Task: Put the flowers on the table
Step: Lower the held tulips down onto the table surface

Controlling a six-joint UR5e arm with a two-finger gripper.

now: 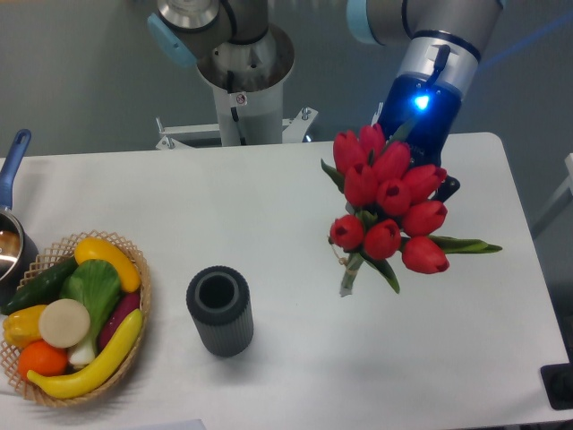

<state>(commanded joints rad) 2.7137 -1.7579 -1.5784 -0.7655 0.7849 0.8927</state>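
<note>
The flowers [388, 202], a bunch of red tulips with green leaves and tied stems, hang in the air over the right half of the white table [269, 206]. Their stem ends [347, 279] point down and left, well above the tabletop. My gripper [428, 170] sits behind the blooms at the upper right, below the blue-lit wrist. The tulips cover its fingers, and the bunch is carried by it.
A dark grey ribbed cylinder vase [219, 310] stands left of the bunch near the front. A wicker basket [134, 269] of toy vegetables and fruit sits at the front left. A pot with a blue handle [14, 157] is at the left edge.
</note>
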